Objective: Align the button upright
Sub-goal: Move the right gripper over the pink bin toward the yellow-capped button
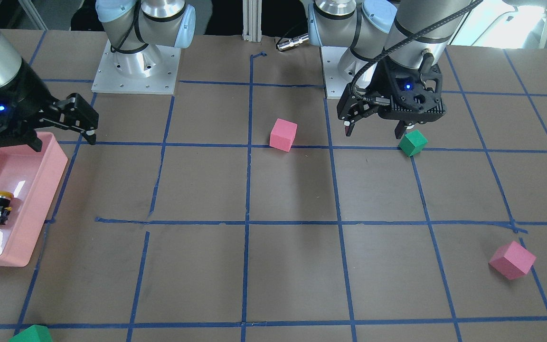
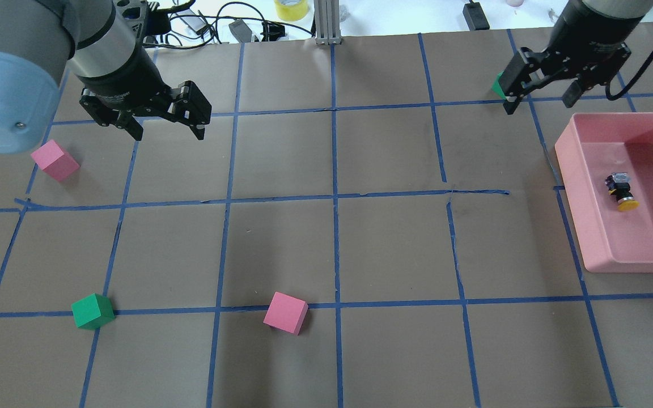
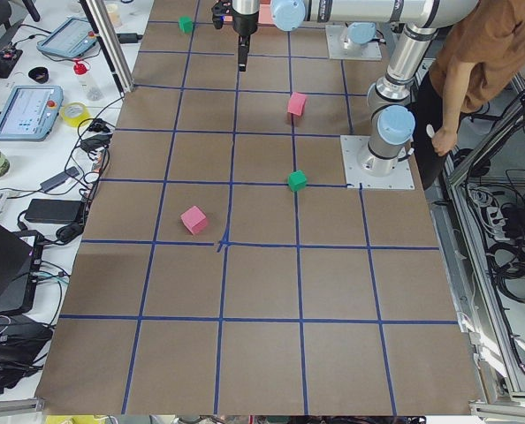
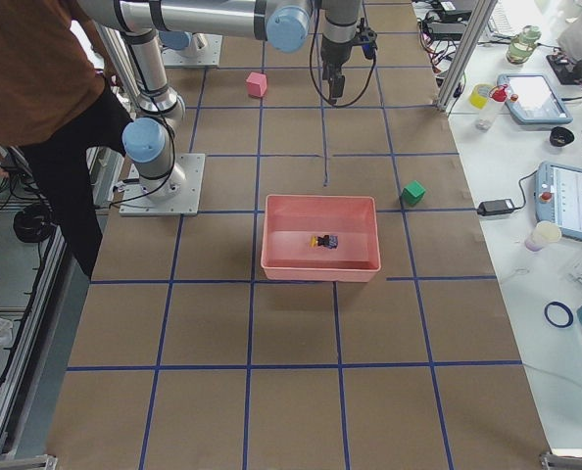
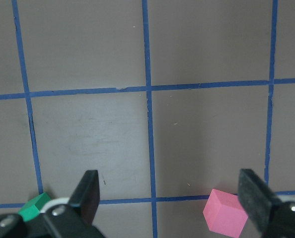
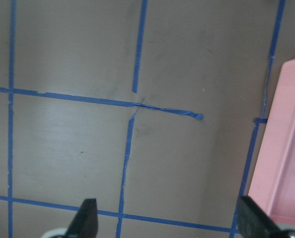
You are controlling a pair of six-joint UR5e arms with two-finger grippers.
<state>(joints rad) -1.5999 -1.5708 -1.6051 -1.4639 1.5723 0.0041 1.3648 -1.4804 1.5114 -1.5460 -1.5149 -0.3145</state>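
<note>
The button lies on its side inside the pink tray at the table's right end. Its yellow cap points toward the robot and its black base away. It also shows in the front view and as a small button in the right side view. My right gripper hangs open above the table just beyond the tray's far left corner, with nothing between its fingers. My left gripper is open and empty over the left half of the table, far from the button.
Pink cubes and a green cube sit on the left half. Another green cube lies behind my right gripper. The left wrist view shows a green cube and a pink cube. A person stands by the robot bases.
</note>
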